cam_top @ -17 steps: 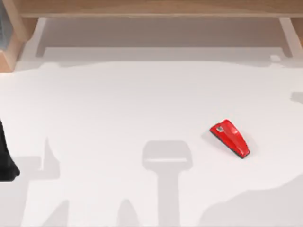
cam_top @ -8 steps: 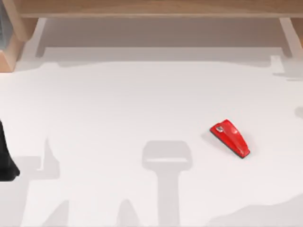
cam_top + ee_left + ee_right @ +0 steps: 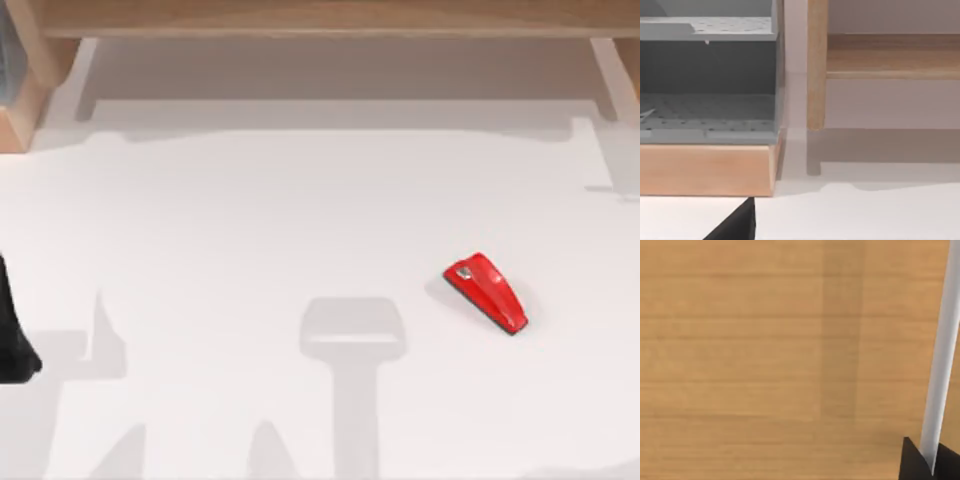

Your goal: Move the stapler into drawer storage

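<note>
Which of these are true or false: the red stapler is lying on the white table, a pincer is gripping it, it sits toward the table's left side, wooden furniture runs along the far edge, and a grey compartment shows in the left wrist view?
1. The stapler lies on the white table. True.
2. A pincer is gripping the stapler. False: nothing touches it; it lies alone.
3. The stapler sits toward the table's left side. False: it lies right of centre in the top view.
4. Wooden furniture runs along the table's far edge. True.
5. The left wrist view shows a grey compartment in a wooden frame. True.
</note>
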Controlling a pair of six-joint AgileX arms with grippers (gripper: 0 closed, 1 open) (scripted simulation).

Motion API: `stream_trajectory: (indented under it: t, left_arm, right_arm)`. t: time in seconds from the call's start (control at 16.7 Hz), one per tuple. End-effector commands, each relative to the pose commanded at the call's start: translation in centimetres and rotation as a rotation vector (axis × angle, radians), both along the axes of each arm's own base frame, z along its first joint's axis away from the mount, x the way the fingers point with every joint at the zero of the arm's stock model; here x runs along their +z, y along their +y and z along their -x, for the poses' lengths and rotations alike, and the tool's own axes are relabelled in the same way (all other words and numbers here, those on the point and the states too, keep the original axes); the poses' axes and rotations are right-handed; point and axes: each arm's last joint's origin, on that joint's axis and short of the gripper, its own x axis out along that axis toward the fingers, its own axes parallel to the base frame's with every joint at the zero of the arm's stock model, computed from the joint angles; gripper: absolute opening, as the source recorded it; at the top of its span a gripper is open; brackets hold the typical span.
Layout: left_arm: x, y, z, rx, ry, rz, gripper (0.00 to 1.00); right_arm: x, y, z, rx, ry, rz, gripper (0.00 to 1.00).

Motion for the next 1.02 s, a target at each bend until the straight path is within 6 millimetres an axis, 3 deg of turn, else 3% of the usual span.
stream_trajectory:
  t: [0.18, 0.48, 1.02]
  left_arm:
    - [0.0, 0.0, 0.0, 0.000, 0.000, 0.000, 1.00]
    - [0.0, 0.0, 0.0, 0.000, 0.000, 0.000, 1.00]
    - [0.0, 0.0, 0.0, 0.000, 0.000, 0.000, 1.00]
  right_arm:
    - [0.2, 0.1, 1.8, 0.003, -0.007, 0.004, 0.00]
    - [0.1, 0.1, 1.8, 0.006, -0.008, 0.005, 0.00]
    - [-0.1, 0.3, 7.6, 0.006, 0.001, -0.001, 0.00]
